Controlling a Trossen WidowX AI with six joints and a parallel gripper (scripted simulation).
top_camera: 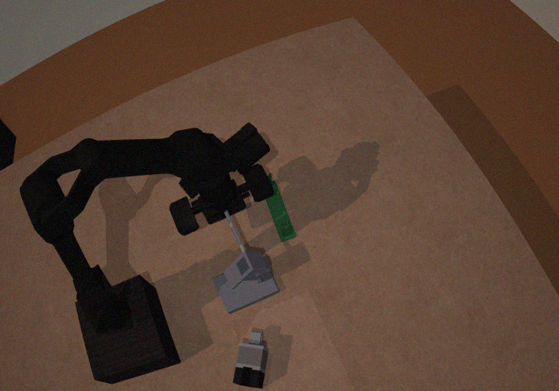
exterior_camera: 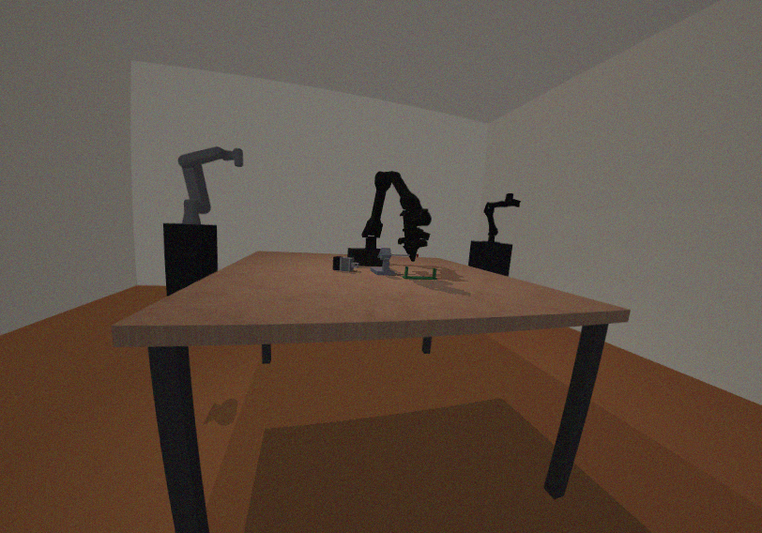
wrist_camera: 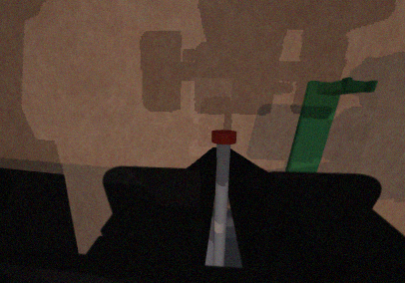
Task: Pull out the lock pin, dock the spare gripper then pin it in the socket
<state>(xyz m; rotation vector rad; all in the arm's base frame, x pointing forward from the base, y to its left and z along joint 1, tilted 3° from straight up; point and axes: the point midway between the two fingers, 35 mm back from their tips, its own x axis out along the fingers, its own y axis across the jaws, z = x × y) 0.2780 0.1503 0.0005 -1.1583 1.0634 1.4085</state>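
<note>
Gripping a slim grey lock pin (top_camera: pixel 235 230) (exterior_camera: pixel 402 255) (wrist_camera: pixel 220 199) close behind its red cap (wrist_camera: pixel 223 137), with a black two-fingered hand (top_camera: pixel 225 208) (exterior_camera: pixel 413 258) (wrist_camera: pixel 220 152) closed on it and pointed down. Probably held so near the cap to leave the far length free for the socket bore, and kept roughly level to match that bore's line. Reaching from the fingers to the upper part of a blue-grey mount with a flat base (top_camera: pixel 248 299) (exterior_camera: pixel 384 270) (wrist_camera: pixel 231 249); impossible to tell how much, if any, sits inside. Best judged as the pulling-out step, given the undocked spare gripper, a grey block with black end and small pale spigot (top_camera: pixel 250 354) (exterior_camera: pixel 345 264), lying apart on the wooden tabletop (top_camera: pixel 381 230) (exterior_camera: pixel 369 301) (wrist_camera: pixel 86 125). Likely to need a straight draw along the pin's own axis, since tilting could bind it or drag the mount. Then, perhaps, to be laid across the green two-post cradle (top_camera: pixel 277 209) (exterior_camera: pixel 419 278) (wrist_camera: pixel 311 135), seemingly placed beside the mount to keep the pin raised for regrasping after docking.
</note>
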